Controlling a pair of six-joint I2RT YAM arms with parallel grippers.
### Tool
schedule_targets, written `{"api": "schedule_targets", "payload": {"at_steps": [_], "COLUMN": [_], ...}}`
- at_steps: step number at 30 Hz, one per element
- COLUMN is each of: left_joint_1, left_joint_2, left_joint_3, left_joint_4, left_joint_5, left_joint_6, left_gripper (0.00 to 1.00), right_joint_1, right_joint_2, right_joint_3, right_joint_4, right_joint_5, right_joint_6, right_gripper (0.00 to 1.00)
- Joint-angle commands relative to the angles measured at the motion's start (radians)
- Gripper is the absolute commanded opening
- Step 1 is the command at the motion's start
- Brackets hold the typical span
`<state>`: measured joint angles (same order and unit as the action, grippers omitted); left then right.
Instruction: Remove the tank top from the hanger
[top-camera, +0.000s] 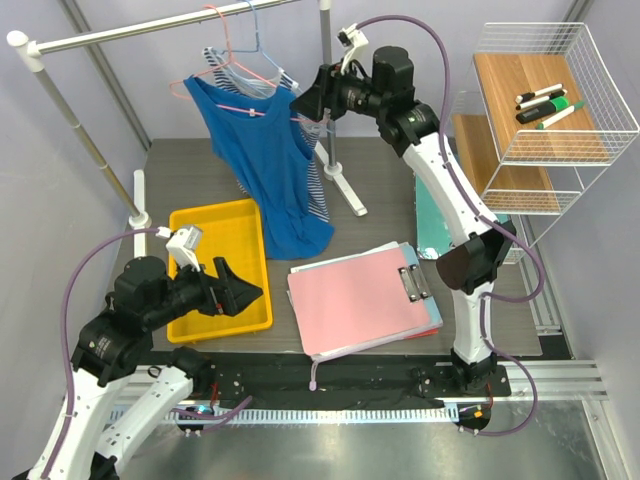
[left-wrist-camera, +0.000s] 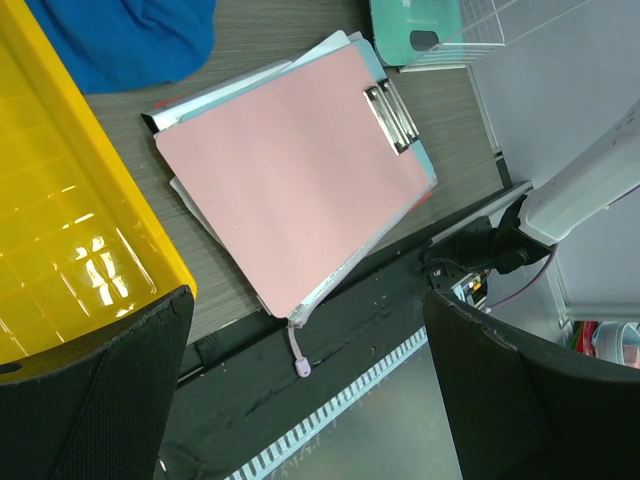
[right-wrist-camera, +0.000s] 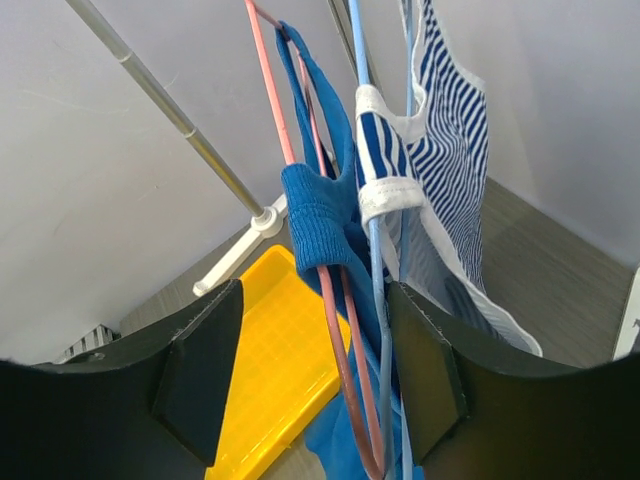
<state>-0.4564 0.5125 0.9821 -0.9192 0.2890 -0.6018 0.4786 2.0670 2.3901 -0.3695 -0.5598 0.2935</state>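
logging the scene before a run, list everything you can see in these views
blue tank top: 1, blue, hanging on the pink hanger
pink hanger: 1, pink, on the rail
striped tank top: 1, blue and white, on the blue hanger
blue hanger: 1, light blue, beside the pink one
rail: 1, silver, at the back of the table
yellow tray: 1, yellow, on the table's left side
clipboard: 1, pink, on top of a stack of papers, centre
wire basket: 1, white, right wall
markers: about 3, black and green, in the basket
left gripper: 1, black, open, above the yellow tray
right gripper: 1, black, open, fingers on either side of the blue strap
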Motion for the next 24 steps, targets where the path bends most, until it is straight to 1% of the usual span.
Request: {"api": "schedule_targets", "payload": {"at_steps": [1, 4, 5, 6, 10, 14, 18, 24], "left_joint_1": [0.004, 0.002, 0.004, 0.002, 0.004, 0.002, 0.002, 0.004], "left_joint_2": [-0.009, -0.008, -0.008, -0.008, -0.003, -0.002, -0.005, -0.005], "left_joint_3": [0.010, 0.013, 0.015, 0.015, 0.013, 0.010, 0.010, 0.016], "left_joint_4": [0.006, 0.002, -0.003, -0.001, -0.001, 0.002, 0.011, 0.010], "left_joint_5": [0.016, 0.015, 0.015, 0.013, 0.016, 0.016, 0.019, 0.019], "left_joint_6": [-0.004, -0.001, 0.002, 0.004, 0.008, 0.010, 0.002, -0.003], "left_gripper": [0.96, 0.96, 0.97, 0.96, 0.96, 0.96, 0.97, 0.97], "right_joint_1": [0.029, 0.048, 0.052, 0.058, 0.072, 0.083, 0.101, 0.120], "right_joint_2": [-0.048, -0.054, -0.064, -0.073, -0.100, -0.142, -0.137, -0.067], "right_joint_3": [0.020, 0.046, 0.035, 0.029, 0.044, 0.040, 0.067, 0.124], "right_joint_4": [0.012, -0.032, -0.035, -0.042, -0.086, -0.095, -0.098, -0.097], "right_joint_5": [0.021, 0.064, 0.087, 0.104, 0.208, 0.259, 0.252, 0.182], "right_joint_6": [-0.037, -0.089, -0.103, -0.114, -0.155, -0.194, -0.208, -0.182], "right_gripper": [0.63, 0.63, 0.65, 0.69, 0.73, 0.78, 0.79, 0.74]}}
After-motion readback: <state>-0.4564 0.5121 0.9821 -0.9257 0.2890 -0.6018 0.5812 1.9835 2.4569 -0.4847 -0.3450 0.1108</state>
